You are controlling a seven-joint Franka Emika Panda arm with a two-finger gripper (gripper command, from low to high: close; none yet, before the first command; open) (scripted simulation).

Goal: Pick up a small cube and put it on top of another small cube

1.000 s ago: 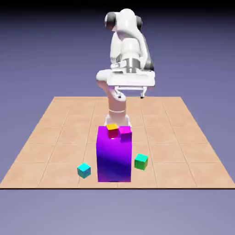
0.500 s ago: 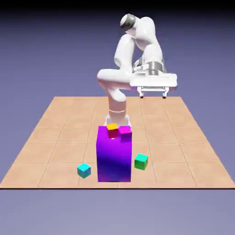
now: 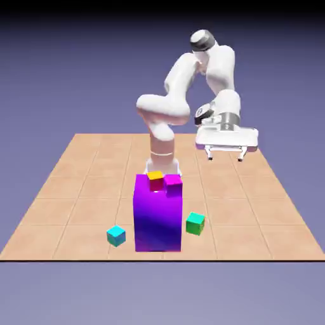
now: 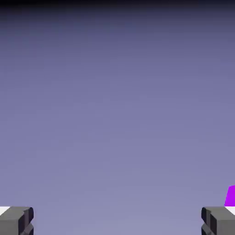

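Observation:
The small green cube (image 3: 195, 223) with a teal-tinted face rests on the table just to the exterior view's right of the tall purple block (image 3: 157, 217). A brighter cyan small cube (image 3: 116, 235) lies to that block's left. My gripper (image 3: 226, 157) hangs open and empty high above the table, behind and to the right of the green cube, far from it. In the hand view both fingertips (image 4: 17, 219) sit wide apart at the bottom corners with only backdrop between them, and a sliver of the purple block (image 4: 231, 196) shows at the right edge.
A small yellow-topped cube (image 3: 155, 179) and a magenta cube (image 3: 172, 183) sit on top of the tall purple block. The tan tiled table (image 3: 82, 190) ends near the front, just below the cubes.
The arm has swung toward the exterior view's right and the gripper has come lower, staying open. The cubes have not moved.

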